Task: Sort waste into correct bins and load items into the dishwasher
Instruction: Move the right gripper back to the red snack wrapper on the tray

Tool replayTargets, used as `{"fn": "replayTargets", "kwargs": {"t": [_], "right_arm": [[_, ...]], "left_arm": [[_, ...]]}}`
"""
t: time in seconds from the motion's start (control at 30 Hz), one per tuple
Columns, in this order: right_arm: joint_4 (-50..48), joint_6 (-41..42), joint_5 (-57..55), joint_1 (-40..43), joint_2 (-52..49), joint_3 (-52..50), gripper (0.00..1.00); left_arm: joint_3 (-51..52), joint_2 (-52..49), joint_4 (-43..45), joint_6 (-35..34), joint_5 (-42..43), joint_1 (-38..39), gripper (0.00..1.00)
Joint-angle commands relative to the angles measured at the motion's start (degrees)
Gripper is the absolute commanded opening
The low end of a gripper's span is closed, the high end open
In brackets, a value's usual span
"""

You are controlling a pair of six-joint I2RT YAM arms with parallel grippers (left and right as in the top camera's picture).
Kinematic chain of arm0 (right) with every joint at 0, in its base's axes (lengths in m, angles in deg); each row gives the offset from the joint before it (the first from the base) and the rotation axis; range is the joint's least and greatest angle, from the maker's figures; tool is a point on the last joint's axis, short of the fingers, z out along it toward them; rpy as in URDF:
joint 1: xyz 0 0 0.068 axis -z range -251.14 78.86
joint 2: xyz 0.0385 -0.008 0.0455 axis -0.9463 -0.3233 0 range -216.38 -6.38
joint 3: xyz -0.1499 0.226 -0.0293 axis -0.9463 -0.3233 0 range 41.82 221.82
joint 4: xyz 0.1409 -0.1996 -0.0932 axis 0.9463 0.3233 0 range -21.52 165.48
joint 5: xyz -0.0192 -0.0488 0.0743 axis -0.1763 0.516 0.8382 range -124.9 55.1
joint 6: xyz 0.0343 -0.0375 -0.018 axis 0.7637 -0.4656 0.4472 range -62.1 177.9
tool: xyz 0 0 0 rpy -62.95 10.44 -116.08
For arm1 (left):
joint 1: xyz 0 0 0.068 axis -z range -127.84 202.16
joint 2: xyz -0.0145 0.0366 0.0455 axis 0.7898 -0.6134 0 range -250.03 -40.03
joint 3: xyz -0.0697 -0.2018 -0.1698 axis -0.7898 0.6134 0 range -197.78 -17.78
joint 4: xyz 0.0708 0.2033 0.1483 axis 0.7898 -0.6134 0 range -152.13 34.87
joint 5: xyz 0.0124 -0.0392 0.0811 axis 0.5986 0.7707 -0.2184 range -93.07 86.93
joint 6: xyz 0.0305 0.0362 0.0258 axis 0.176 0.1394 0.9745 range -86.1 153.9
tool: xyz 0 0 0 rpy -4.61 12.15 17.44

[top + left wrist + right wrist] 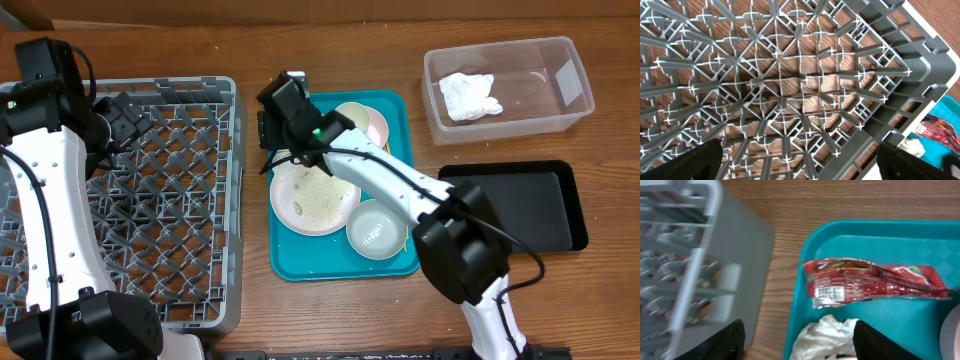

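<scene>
My right gripper (800, 341) is open at the far left corner of the teal tray (880, 320), its jaws on either side of a crumpled white napkin (822, 335). The red shiny wrapper (870, 282) lies flat just beyond it. My left gripper (800, 162) is open and empty above the grey dish rack (790, 85) near the middle of its far half. A second white napkin (470, 95) lies in the clear tub (500, 125). The plate (315, 198) holds rice crumbs. The bowl (377, 228) and pinkish saucer (365, 122) stand on the tray. A bit of the chopsticks shows beside the saucer.
The black tray (520, 205) sits at the right, below the clear tub. The rack's wall (715, 280) stands close to the left of the teal tray, with a strip of wooden table (775, 295) between them. The right arm (400, 185) spans the tray.
</scene>
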Motion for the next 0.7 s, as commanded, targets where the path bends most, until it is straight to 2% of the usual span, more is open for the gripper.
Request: {"fn": "replayTargets", "kwargs": {"t": [0.0,0.47,0.67], "right_arm": [[-0.6,2.6,-4.5,-0.3,-2.1,0.8,0.69],[0.6,4.5,-4.1,-0.3,-7.0,0.8,0.61],[0.6,4.5,-4.1,-0.4,-7.1,0.8,0.51]], "left_arm": [[-1.3,-0.3,0.0,-0.6,0.3,0.1,1.00],[-1.3,-0.3,0.0,-0.6,0.3,0.1,1.00],[-1.3,-0.3,0.0,-0.6,0.3,0.1,1.00]]}}
